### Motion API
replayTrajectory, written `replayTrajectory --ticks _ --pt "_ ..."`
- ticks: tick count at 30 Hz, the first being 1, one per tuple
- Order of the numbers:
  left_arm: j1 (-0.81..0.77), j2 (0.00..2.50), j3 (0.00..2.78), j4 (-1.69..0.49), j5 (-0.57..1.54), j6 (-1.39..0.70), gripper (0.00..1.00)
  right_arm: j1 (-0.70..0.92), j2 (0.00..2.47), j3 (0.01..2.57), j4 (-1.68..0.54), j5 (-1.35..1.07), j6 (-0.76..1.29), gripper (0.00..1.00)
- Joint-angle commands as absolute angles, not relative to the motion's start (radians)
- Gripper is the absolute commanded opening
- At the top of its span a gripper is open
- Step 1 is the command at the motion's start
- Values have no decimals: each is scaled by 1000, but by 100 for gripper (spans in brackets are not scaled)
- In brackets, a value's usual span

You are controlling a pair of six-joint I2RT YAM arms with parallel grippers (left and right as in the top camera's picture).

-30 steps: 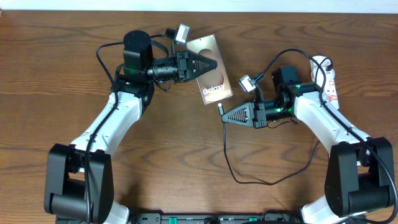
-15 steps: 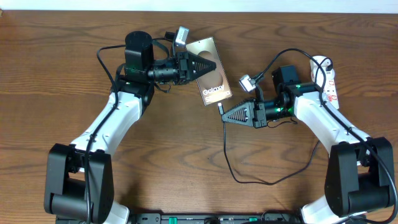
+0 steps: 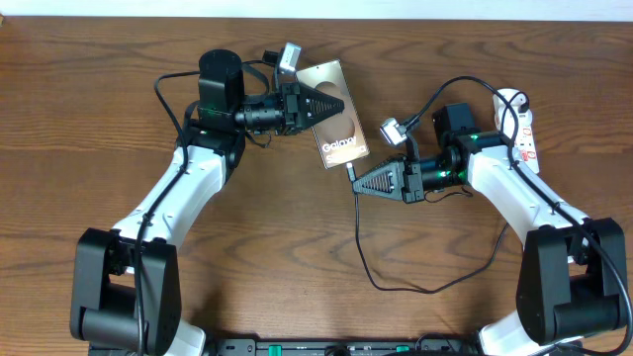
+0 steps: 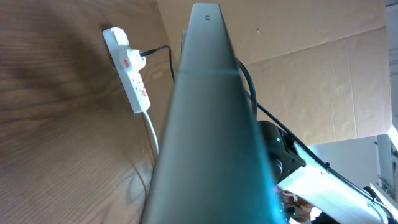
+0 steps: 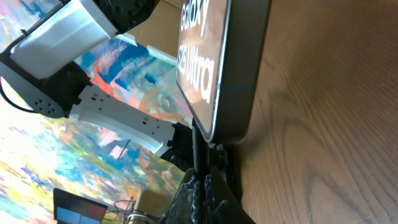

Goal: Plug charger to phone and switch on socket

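The bronze-grey phone point(image 3: 337, 115) with white "Galaxy" lettering is held tilted in the air above the table's upper middle. My left gripper point(image 3: 341, 102) is shut on its upper part; in the left wrist view the phone point(image 4: 208, 124) fills the frame edge-on. My right gripper point(image 3: 358, 186) is shut on the charger, whose black plug tip point(image 3: 349, 170) touches the phone's lower edge. In the right wrist view the charger tip point(image 5: 198, 146) meets the phone's end point(image 5: 233, 74). The thin black cable point(image 3: 396, 287) loops down the table. The white socket point(image 3: 524, 124) lies at far right, also in the left wrist view point(image 4: 130, 71).
The socket's white cord point(image 4: 152, 130) trails over the wood toward the front. The charger's black plug point(image 3: 453, 121) and cable sit near the right arm. Cardboard backs the scene in the left wrist view.
The left arm has shifted very slightly with the phone. The right gripper and charger tip stay at the phone's lower edge.
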State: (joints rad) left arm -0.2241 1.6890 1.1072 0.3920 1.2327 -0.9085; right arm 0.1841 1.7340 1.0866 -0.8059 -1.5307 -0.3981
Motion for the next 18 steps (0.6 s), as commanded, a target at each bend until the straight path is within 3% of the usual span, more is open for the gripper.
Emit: replayTrajectory --ticks 1,18 --pt "-221 1670 1123 402 1274 -894 7 191 1719 1086 -802 -1562 -405 1" --pt "-237 1670 1123 401 1272 -851 8 191 1719 1086 -799 -1562 -405 1"
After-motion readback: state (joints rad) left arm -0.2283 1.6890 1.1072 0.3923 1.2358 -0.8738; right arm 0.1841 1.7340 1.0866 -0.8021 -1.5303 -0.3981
